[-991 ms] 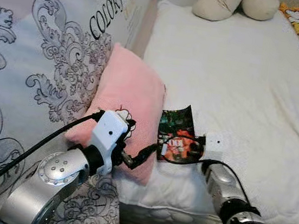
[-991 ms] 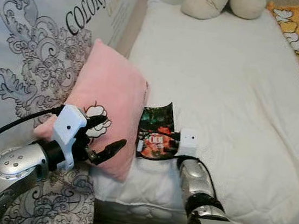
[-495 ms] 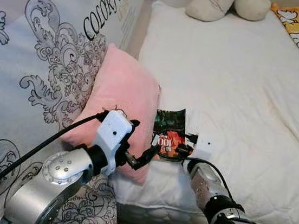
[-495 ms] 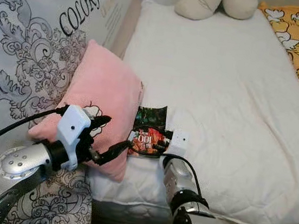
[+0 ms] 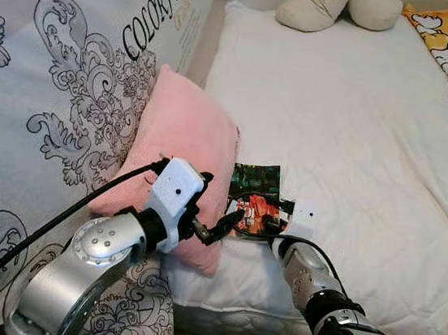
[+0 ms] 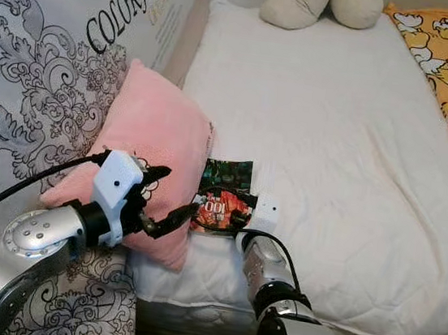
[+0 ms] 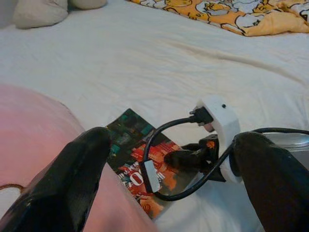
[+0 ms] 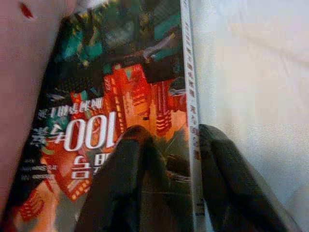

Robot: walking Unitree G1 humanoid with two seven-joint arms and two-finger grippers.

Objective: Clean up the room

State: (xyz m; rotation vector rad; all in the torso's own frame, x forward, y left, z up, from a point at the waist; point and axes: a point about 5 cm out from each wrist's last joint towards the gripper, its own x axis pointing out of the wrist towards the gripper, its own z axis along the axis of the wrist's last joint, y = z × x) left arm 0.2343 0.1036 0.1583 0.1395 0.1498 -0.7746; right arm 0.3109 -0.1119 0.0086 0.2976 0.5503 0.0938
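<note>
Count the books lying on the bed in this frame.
1. A book with a dark green and red-orange cover lies on the white mattress beside the pink pillow, with the right gripper at its edge. Others may lie beyond view.

Head stereo pair looks down at the bed (image 5: 362,111) from its foot. Left wrist cam faces across the mattress; right wrist cam sits close on the book (image 8: 116,111), shared by all.

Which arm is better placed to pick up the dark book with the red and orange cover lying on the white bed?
Right. The right gripper already has its open fingers over the dark book with the red and orange cover, at its spine edge. The left gripper is open, just off the book, by the pink pillow.
</note>
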